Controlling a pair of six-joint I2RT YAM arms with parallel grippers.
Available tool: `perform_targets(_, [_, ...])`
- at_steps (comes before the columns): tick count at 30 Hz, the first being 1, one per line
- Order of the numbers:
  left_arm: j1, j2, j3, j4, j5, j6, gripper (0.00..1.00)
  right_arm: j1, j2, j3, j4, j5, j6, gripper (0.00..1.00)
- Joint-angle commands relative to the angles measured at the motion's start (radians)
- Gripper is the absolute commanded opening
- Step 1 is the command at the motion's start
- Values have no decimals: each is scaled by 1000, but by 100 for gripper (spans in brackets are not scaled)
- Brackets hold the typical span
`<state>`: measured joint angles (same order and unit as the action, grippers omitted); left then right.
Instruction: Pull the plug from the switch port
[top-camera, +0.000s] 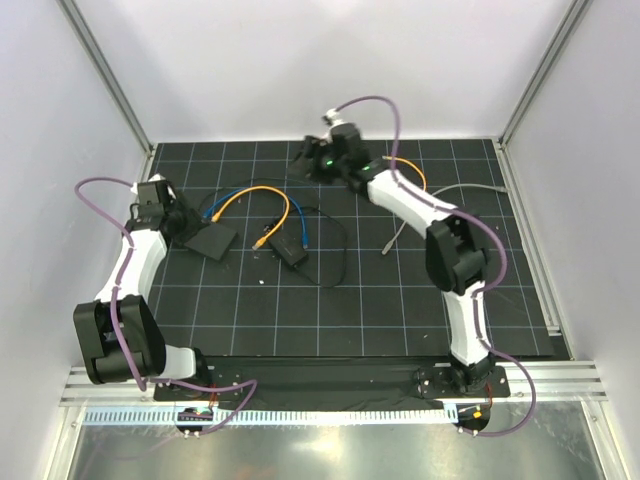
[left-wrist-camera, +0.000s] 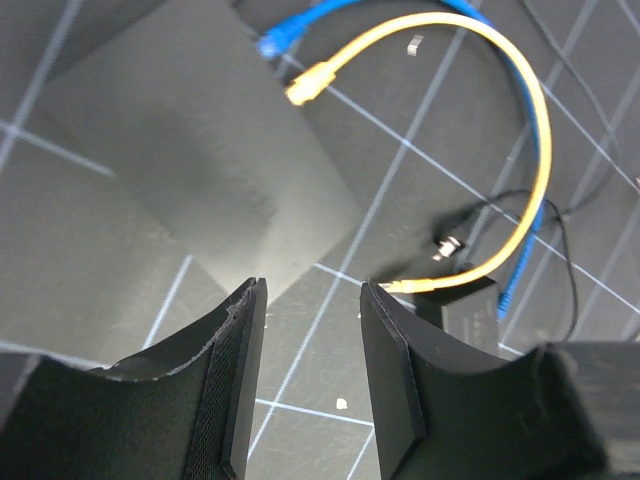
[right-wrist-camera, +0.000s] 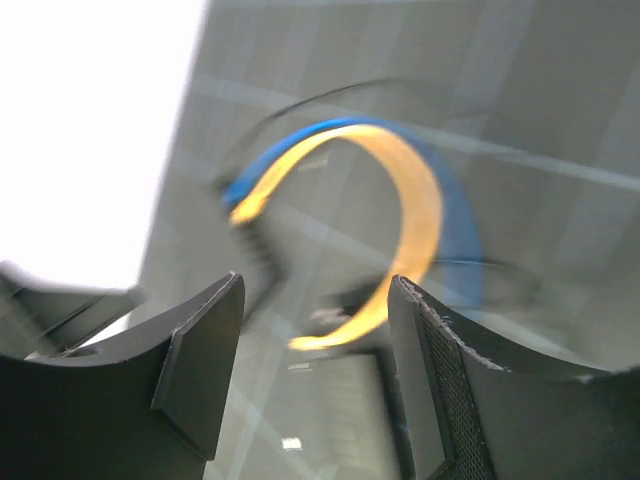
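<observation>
The switch (top-camera: 212, 239) is a flat black box at the left of the mat, and it fills the upper left of the left wrist view (left-wrist-camera: 190, 160). A blue plug (left-wrist-camera: 272, 44) and a yellow plug (left-wrist-camera: 308, 86) meet its far edge. The yellow cable (top-camera: 266, 192) and the blue cable (top-camera: 243, 190) arc right toward a smaller black brick (top-camera: 287, 247). My left gripper (top-camera: 183, 226) is open and empty just above the switch's near corner (left-wrist-camera: 310, 290). My right gripper (top-camera: 306, 160) is open and empty, raised at the back of the mat. Its view is blurred and shows the yellow cable (right-wrist-camera: 420, 200).
The smaller brick (left-wrist-camera: 470, 310) has a thin black cord (top-camera: 335, 240) looping to its right. A grey cable (top-camera: 450, 190) with a loose plug (top-camera: 388, 250) lies at the right. Metal frame posts stand at both back corners.
</observation>
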<state>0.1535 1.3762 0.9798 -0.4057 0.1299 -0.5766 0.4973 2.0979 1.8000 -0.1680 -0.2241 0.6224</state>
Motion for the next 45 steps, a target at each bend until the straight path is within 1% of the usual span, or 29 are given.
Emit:
perform_targets(1, [11, -16, 49, -42, -91, -17, 46, 58, 51, 44, 204, -64, 55, 66])
perform_targets(3, [12, 1, 56, -56, -108, -31, 46, 90, 88, 76, 223, -86, 71, 65])
perform_targets(4, [18, 7, 59, -62, -113, -37, 46, 118, 108, 120, 232, -93, 92, 65])
perform_targets(9, [31, 61, 80, -105, -121, -65, 44, 187, 296, 268, 255, -142, 181, 60])
perform_targets(11, [37, 78, 88, -110, -121, -69, 44, 213, 353, 361, 248, -153, 224, 58])
perform_targets(12, [38, 84, 88, -113, -122, -71, 44, 221, 410, 430, 239, -158, 232, 56])
perform_targets(16, [47, 93, 86, -113, -121, -78, 44, 257, 508, 551, 185, -149, 235, 52])
perform_targets(19, [55, 98, 88, -111, -116, -83, 44, 273, 542, 582, 177, -146, 253, 51])
perform_targets(23, [63, 115, 91, -111, -98, -89, 44, 279, 576, 598, 174, -130, 278, 51])
perform_targets(29, [70, 119, 91, -114, -95, -86, 44, 287, 654, 667, 174, -119, 312, 51])
perform_targets(31, [72, 118, 92, -111, -102, -86, 45, 290, 668, 688, 174, -123, 318, 51])
perform_targets(33, [77, 130, 97, -99, -81, -95, 47, 294, 675, 693, 174, -126, 319, 51])
perform_targets(37, [100, 199, 201, -160, -33, -135, 48, 299, 674, 696, 174, -124, 309, 51])
perform_targets(38, [100, 210, 251, -171, -44, -143, 48, 302, 674, 694, 174, -124, 303, 51])
perform_targets(42, [100, 259, 319, -159, -93, -177, 48, 307, 695, 693, 174, -129, 312, 51])
perform_targets(45, [100, 325, 370, -159, -119, -189, 48, 310, 711, 702, 174, -136, 309, 51])
